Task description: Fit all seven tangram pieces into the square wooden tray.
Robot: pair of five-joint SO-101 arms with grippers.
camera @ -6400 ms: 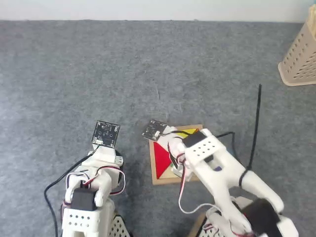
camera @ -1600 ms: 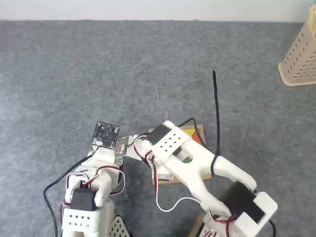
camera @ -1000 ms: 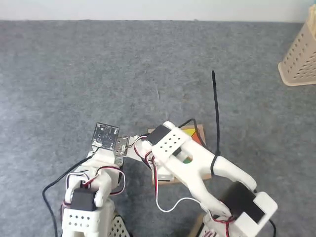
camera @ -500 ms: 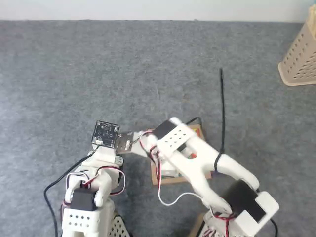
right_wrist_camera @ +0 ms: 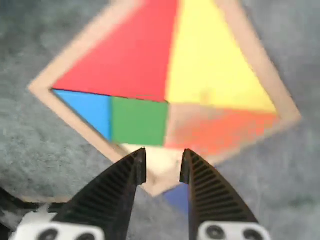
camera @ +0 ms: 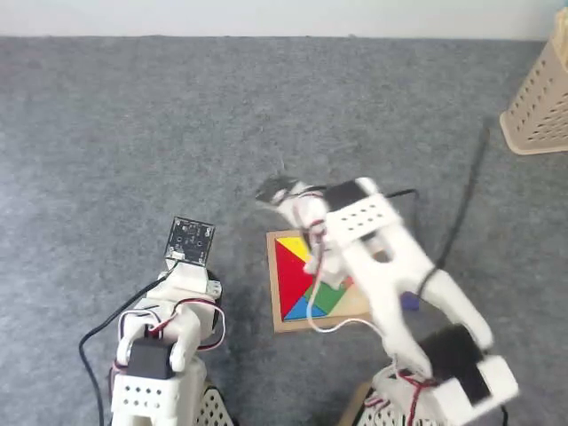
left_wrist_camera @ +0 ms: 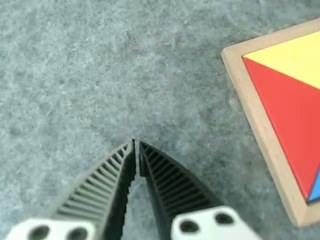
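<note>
The square wooden tray (camera: 272, 284) lies on the grey carpet in front of the two arms. In the right wrist view the tray (right_wrist_camera: 75, 119) holds a red triangle (right_wrist_camera: 130, 60), a yellow triangle (right_wrist_camera: 210, 65), a blue triangle (right_wrist_camera: 87, 105), a green square (right_wrist_camera: 139, 120) and an orange piece (right_wrist_camera: 215, 130). Bare wood shows at the corner nearest my right gripper (right_wrist_camera: 162, 157), which hangs open and empty above it. A dark blue piece (right_wrist_camera: 176, 197) lies on the carpet just outside that corner, by the tray's right side (camera: 408, 302). My left gripper (left_wrist_camera: 136, 146) is shut over carpet, left of the tray (left_wrist_camera: 255, 120).
A beige perforated container (camera: 541, 98) stands at the far right edge. A black cable (camera: 466, 204) rises from the right arm (camera: 373, 240). Open carpet stretches beyond the tray and to its left.
The right arm has swung away from the left arm, towards the far right over the tray, uncovering the coloured pieces. The left arm has stayed put.
</note>
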